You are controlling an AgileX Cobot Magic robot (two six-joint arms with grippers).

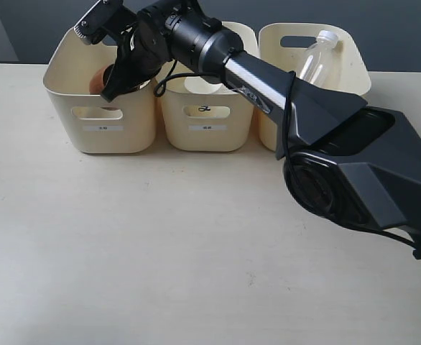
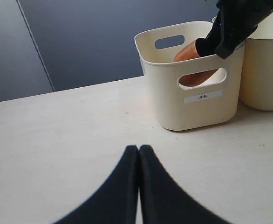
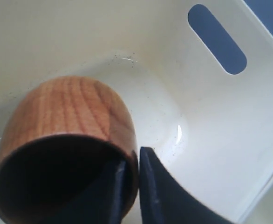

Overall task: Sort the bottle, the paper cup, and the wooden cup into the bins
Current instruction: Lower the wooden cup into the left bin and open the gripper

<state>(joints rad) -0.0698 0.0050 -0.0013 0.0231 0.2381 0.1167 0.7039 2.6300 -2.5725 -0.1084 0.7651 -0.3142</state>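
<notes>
**Wooden cup held inside the end bin**

The right gripper [image 3: 132, 186] pinches the cup's [image 3: 66, 140] rim, one finger inside, one outside, within the end bin [image 1: 103, 118] (bottle [image 1: 315, 61] two bins away). Left gripper [image 2: 139, 186]: jaws closed, empty, away from that bin.

The three bins [image 1: 103, 118] are cream, each with a small white front label printed in dark characters, and they stand on a pale beige counter [image 1: 160, 244] against a dark slate-blue backdrop. The wooden cup [image 3: 71, 121] is warm reddish-brown with darker curved grain lines and a shadowed, near-black inside, while the bottle [image 1: 317, 59] is clear and colourless with a white cap. The right arm [image 1: 268, 86] is black with a silver-grey band, its jaws black
</notes>
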